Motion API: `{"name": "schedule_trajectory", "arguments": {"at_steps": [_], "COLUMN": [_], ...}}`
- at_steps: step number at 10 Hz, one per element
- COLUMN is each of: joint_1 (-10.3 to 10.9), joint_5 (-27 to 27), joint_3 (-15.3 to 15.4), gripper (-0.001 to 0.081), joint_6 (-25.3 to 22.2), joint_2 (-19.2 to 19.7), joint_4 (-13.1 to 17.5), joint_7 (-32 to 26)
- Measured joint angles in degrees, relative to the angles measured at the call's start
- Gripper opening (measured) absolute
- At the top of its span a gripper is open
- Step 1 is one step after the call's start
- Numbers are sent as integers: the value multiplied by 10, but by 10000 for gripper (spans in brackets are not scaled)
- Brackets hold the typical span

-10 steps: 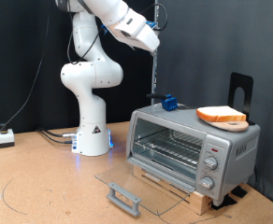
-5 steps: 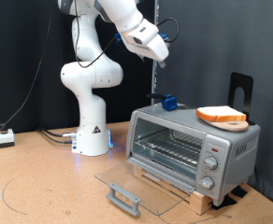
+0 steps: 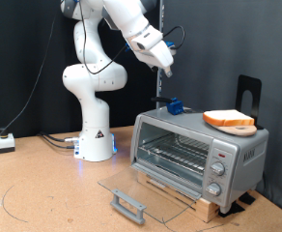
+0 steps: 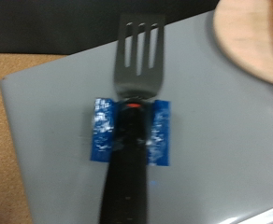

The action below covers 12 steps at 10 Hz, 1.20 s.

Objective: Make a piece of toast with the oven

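The oven (image 3: 199, 153) stands with its glass door (image 3: 141, 197) open. The piece of toast (image 3: 229, 120) lies on the oven's roof, at four o'clock from the raised gripper (image 3: 166, 70), well apart; its fingers are apart. A black spatula (image 4: 134, 103) lies beneath it.

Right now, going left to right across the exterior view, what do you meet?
White box on the table → robot base → gripper → piece of toast on the oven
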Motion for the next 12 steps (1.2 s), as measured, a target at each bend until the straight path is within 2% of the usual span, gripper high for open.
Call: {"name": "schedule_trajectory", "arguments": {"at_steps": [4, 8, 12], "joint_1": [0, 5, 7], "joint_5": [4, 35, 62], "joint_3": [44, 107, 164], "gripper": [809, 809, 809], "joint_6": [18, 49, 85], "joint_2": [-42, -38, -16], "joint_4": [-50, -67, -75], "joint_7": [10, 9, 9]}}
